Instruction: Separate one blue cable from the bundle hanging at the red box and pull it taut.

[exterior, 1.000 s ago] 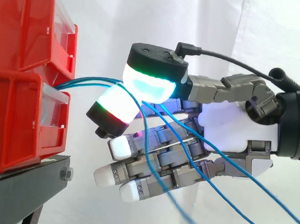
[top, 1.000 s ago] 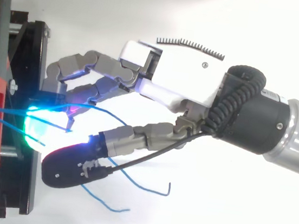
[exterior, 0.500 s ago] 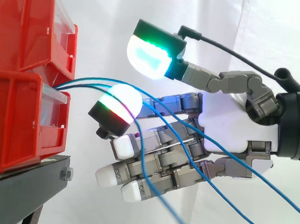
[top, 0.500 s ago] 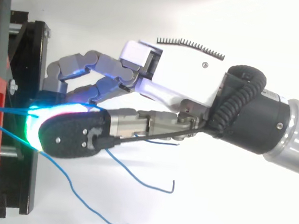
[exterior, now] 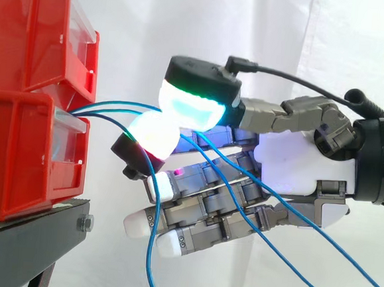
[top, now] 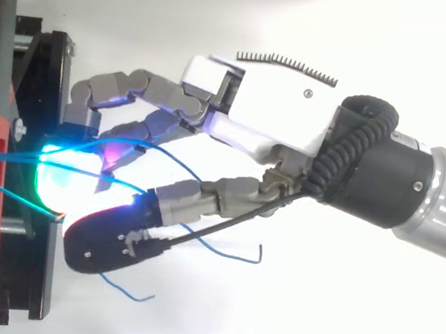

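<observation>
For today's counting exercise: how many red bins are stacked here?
2: the upper red bin at top left, the lower red bin directly beneath it. Others may be hidden.

Side camera: level and close, facing across the bins (exterior: 29,104) toward the white curtain (exterior: 359,50), with the hand (exterior: 303,165) entering from the right. Top camera: looking down from close above, bins at the left edge. Both views share the bin fronts, cables (exterior: 108,104) and hand.

Thin blue cables (exterior: 125,103) fan from red box (exterior: 18,150), slack.
</observation>
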`<action>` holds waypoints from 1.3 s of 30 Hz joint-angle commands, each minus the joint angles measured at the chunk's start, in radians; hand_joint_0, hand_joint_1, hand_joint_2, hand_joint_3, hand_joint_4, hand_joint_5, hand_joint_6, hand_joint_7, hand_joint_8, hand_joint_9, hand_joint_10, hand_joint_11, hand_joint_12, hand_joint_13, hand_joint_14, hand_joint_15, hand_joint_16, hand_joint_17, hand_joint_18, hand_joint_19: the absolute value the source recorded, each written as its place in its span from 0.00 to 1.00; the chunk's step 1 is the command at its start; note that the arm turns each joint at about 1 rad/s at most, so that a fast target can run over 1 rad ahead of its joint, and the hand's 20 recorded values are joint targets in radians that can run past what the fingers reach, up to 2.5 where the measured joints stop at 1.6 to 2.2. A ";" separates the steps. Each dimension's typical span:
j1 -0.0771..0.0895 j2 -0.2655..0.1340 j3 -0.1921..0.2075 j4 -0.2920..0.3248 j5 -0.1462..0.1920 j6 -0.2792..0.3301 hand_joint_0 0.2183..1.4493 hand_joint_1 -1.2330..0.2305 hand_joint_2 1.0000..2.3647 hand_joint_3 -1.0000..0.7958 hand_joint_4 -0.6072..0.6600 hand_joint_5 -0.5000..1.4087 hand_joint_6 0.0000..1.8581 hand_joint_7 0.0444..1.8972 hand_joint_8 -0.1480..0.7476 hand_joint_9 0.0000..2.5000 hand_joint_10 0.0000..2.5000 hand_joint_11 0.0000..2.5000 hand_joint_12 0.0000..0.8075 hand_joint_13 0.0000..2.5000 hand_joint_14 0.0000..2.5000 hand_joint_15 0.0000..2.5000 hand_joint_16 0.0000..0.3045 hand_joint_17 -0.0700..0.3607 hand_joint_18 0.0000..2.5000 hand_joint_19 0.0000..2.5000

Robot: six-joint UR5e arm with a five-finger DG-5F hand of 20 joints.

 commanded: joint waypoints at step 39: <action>0.001 -0.002 -0.002 0.013 0.025 -0.002 0.40 0.33 0.01 0.47 0.63 0.21 0.27 0.66 0.49 0.38 0.01 0.30 0.40 0.28 0.00 0.13 0.11 0.34 0.25 0.14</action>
